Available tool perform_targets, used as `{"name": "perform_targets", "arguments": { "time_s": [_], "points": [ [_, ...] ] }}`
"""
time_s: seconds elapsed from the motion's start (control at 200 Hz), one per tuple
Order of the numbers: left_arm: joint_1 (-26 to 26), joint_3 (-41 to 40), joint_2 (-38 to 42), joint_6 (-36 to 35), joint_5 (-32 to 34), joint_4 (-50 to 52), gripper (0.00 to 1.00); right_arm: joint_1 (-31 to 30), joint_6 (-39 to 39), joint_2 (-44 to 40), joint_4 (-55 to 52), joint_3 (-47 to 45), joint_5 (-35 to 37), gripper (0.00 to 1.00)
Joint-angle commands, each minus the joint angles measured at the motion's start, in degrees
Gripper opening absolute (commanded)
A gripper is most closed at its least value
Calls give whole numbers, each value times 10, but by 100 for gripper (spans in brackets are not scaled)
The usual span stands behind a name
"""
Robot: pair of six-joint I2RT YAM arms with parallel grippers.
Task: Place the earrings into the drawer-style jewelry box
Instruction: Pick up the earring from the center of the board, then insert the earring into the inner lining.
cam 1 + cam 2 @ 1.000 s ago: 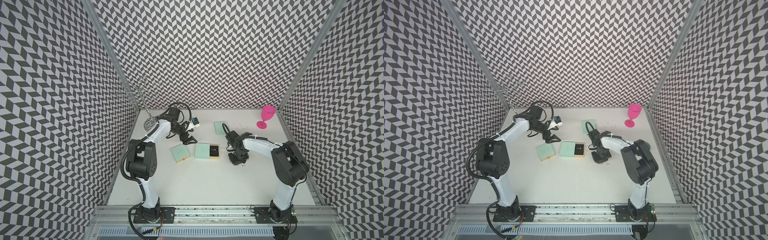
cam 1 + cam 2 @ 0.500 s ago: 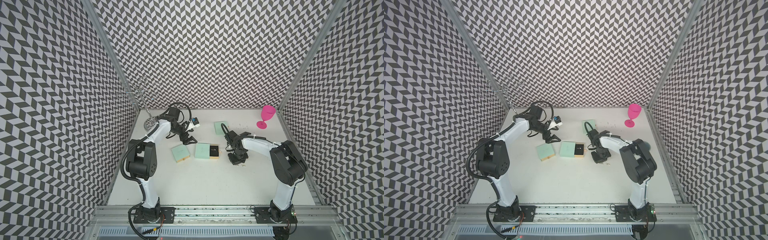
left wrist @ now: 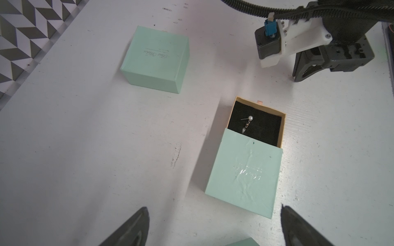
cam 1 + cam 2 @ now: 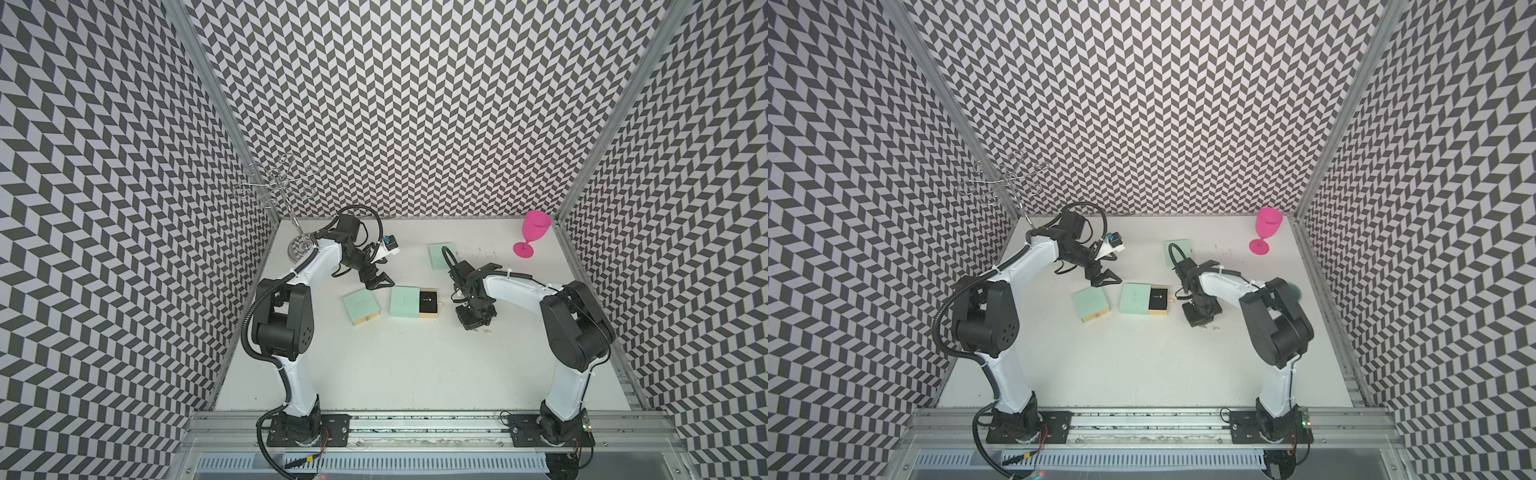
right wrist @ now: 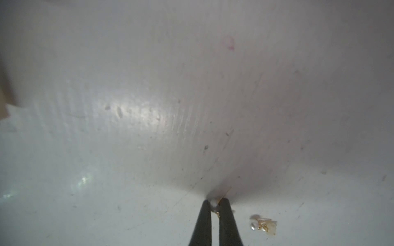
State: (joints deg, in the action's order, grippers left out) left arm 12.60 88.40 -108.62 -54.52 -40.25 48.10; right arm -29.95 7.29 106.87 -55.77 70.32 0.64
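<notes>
In both top views the right gripper (image 4: 473, 322) points down at the bench (image 4: 374, 374) near its middle, between the open jewelry box (image 4: 405, 302) and the right edge. Loose earrings (image 4: 484, 331) lie just beside it. The left gripper (image 4: 377, 281) hangs with its fingers wide apart.

In the left wrist view an earring (image 3: 247, 122) lies in the black drawer (image 3: 266, 127).

In the right wrist view the fingers pinch a pearl earring (image 5: 213, 205) (tiny, light, slippery, easy to bend). The round pearl looks like the best place to hold.
</notes>
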Motion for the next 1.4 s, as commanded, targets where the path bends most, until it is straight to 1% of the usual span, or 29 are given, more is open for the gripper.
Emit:
{"name": "perform_targets", "arguments": {
  "time_s": [0.0,0.31,0.626,0.896,0.911,1.021,1.397],
  "points": [
    [0,11,13,-12,-9,12,97,-4,2,-32,-22,25,6,2],
    [2,8,14,-11,-11,10,97,-4,7,-41,-38,57,-16,0],
    [5,4,13,-8,-11,4,97,-5,3,-19,-65,149,-39,1],
    [9,4,7,-9,-8,-2,97,-30,-5,35,-65,231,-75,1],
    [9,4,7,-9,-8,-2,97,-32,-5,38,-81,234,-75,2],
    [9,7,2,-9,-9,-2,97,-44,-7,63,-85,262,-83,1],
    [2,31,-21,-9,-13,2,97,-65,-29,125,-82,325,-109,1]
  ]
}}
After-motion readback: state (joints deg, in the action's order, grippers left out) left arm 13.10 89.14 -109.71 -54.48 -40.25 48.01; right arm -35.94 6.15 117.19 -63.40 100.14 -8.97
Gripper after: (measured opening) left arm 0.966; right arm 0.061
